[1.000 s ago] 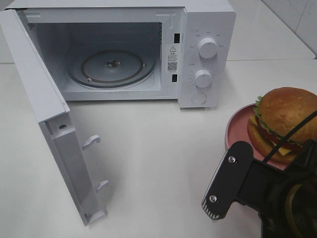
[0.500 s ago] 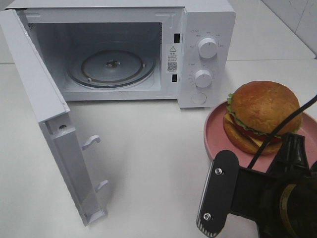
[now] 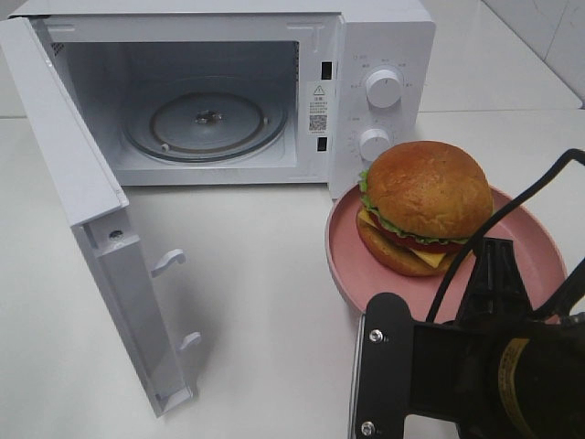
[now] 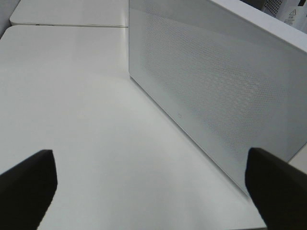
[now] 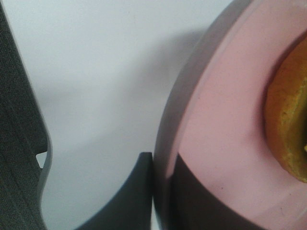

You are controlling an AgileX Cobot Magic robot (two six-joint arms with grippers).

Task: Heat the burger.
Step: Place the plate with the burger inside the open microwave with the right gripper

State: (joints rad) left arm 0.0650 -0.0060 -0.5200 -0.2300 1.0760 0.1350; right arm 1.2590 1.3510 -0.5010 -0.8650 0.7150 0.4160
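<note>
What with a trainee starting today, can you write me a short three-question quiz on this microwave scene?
1. True or false: the microwave door is closed.
2. The burger rests on: A) the glass turntable, B) the pink plate, C) the bare table.
3. Fill in: the right pincer clamps the pink plate by its ____.
Key: 1 false; 2 B; 3 rim.
</note>
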